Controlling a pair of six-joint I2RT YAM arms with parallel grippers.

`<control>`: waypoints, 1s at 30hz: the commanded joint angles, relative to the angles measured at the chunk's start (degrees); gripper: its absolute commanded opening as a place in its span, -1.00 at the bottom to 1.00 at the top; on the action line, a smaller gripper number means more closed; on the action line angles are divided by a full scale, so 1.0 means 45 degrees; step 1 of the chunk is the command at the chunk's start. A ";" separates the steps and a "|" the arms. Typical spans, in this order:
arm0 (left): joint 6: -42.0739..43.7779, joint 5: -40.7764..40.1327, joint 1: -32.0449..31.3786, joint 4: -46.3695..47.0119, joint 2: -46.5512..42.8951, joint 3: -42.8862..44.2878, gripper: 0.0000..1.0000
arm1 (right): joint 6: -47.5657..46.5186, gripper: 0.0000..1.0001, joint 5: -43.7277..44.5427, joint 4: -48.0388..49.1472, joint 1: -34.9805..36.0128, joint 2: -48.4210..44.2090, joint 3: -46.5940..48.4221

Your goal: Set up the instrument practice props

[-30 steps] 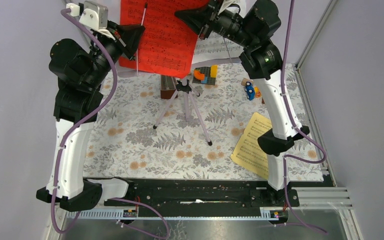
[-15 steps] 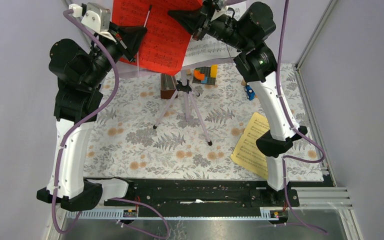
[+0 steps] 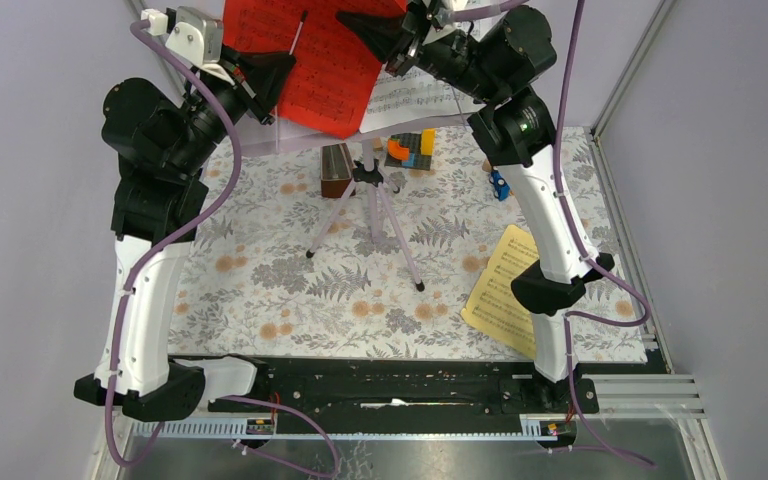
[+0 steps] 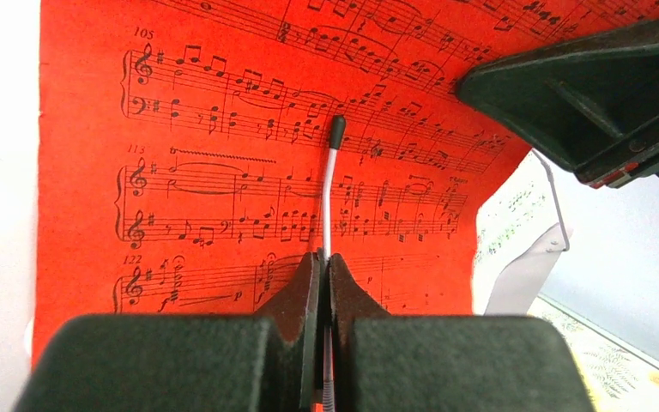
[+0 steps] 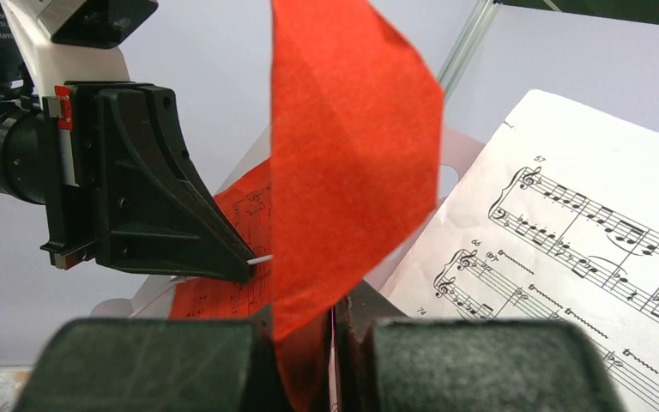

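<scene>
From above, my left gripper (image 3: 282, 63) is at 11 o'clock over the flowered cloth (image 3: 260, 290), fingers pressed together on a thin rod (image 3: 298, 30) whose black tip points toward 12. My right gripper (image 3: 352, 22) comes in from 1 o'clock and pinches the edge of the red sheet (image 3: 325, 85), which hangs in the air at 12, between the two grippers. A white sheet (image 3: 415, 93) lies just behind it toward 1. The lilac tripod (image 3: 372, 210) stands with legs spread near the middle of the cloth, toy blocks (image 3: 412, 148) just past its head. The yellow sheet (image 3: 500, 290) lies flat at 4 o'clock, beside my right arm

My left wrist camera shows my two fingers closed tight on the rod, which runs up toward 12 across the printed face of the red sheet. My right gripper sits at 2 o'clock

My right wrist camera shows the red sheet clamped between my fingers and rising toward 12, with my left gripper at 9 and the white sheet at 3
</scene>
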 commanded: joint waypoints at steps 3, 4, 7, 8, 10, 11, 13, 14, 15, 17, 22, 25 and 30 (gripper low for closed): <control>-0.0165 0.0642 0.0117 -0.0241 -0.0181 -0.0199 -1.00 | -0.0346 -0.85 0.0129 0.0683 0.0142 -0.0149 0.0489; -0.0169 0.0653 0.0133 -0.0243 -0.0201 -0.0240 -1.00 | -0.0373 -0.85 0.0102 0.0668 0.0154 -0.0141 0.0460; -0.0193 0.0687 0.0143 -0.0220 -0.0219 -0.0280 -1.00 | -0.0422 -0.84 0.0063 0.0682 0.0152 -0.0069 0.0355; -0.0208 0.0700 0.0143 -0.0235 -0.0230 -0.0294 -1.00 | -0.0427 -0.83 0.0032 0.0670 0.0160 -0.0038 0.0331; -0.0230 0.0760 0.0131 -0.0202 -0.0210 -0.0354 -1.00 | -0.0408 -0.81 -0.0008 0.0657 0.0188 0.0039 0.0328; -0.0237 0.0788 0.0132 -0.0204 -0.0214 -0.0384 -1.00 | -0.0393 -0.78 -0.0025 0.0663 0.0213 0.0081 0.0328; -0.0252 0.0803 0.0130 -0.0173 -0.0201 -0.0447 -1.00 | -0.0355 -0.74 -0.0048 0.0664 0.0285 0.0177 0.0327; -0.0252 0.0808 0.0129 -0.0164 -0.0225 -0.0486 -1.00 | -0.0318 -0.71 -0.0069 0.0663 0.0325 0.0218 0.0328; -0.0242 0.0808 0.0144 -0.0155 -0.0233 -0.0525 -1.00 | -0.0279 -0.67 -0.0072 0.0666 0.0350 0.0276 0.0328; -0.0270 0.0855 0.0148 -0.0151 -0.0258 -0.0613 -1.00 | -0.0224 -0.59 -0.0048 0.0663 0.0380 0.0370 0.0328; -0.0291 0.0906 0.0145 -0.0137 -0.0386 -0.0770 -1.00 | 0.0097 -0.38 0.0149 0.0664 0.0396 0.0608 0.0432; -0.0273 0.0911 0.0131 -0.0133 -0.0408 -0.0696 -1.00 | 0.0333 -0.28 0.0285 0.0620 0.0398 0.0697 0.0513; -0.0262 0.0873 0.0131 -0.0153 -0.0463 -0.0594 -1.00 | 0.0513 -0.10 0.0334 0.0389 0.0396 0.0683 0.0518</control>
